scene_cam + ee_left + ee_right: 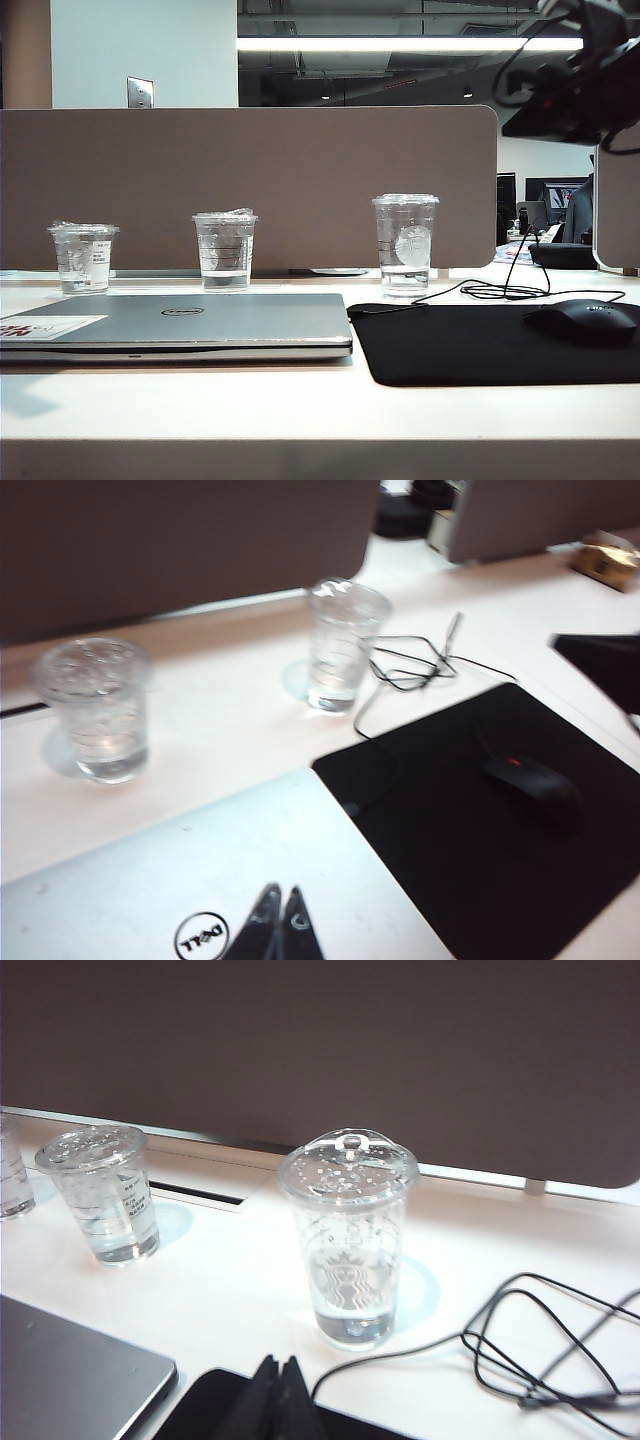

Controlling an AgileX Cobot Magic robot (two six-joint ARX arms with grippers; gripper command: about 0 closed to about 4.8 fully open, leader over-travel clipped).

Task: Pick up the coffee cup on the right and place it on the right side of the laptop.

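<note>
Cup standing free: coffee cup (350, 1245) untouched behind mouse mat (480, 345), right of laptop (180, 325). Right gripper (280, 1392) pinched shut, facing it; left gripper (280, 925) shut above laptop, empty.

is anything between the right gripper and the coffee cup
Nothing visible. The right gripper, fingers shut, hangs over the mouse mat's back edge with only bare table up to the coffee cup. The mouse cable lies off to the side.
</note>
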